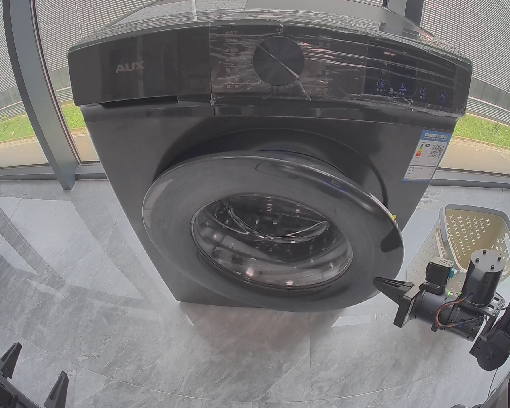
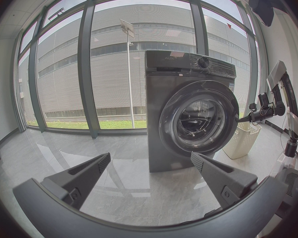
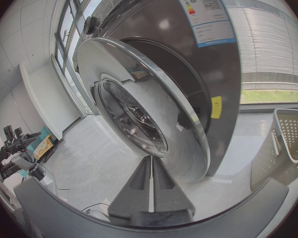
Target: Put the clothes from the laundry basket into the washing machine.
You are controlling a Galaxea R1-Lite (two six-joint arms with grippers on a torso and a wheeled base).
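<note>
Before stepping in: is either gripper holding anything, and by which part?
Nothing is held: the left gripper is open and empty, the right gripper shut on nothing beside the washing machine door.

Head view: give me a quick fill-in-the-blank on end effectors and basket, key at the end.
The right end effector, by the edge of the door, is ___.
The left end effector is ___.
The laundry basket stands on the robot's ___ of the washing machine.
Missing: shut; open; right.

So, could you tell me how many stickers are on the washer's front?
2: a blue-edged label at the upper right, and a small yellow sticker below it, by the opening. The door may hide others.
</note>
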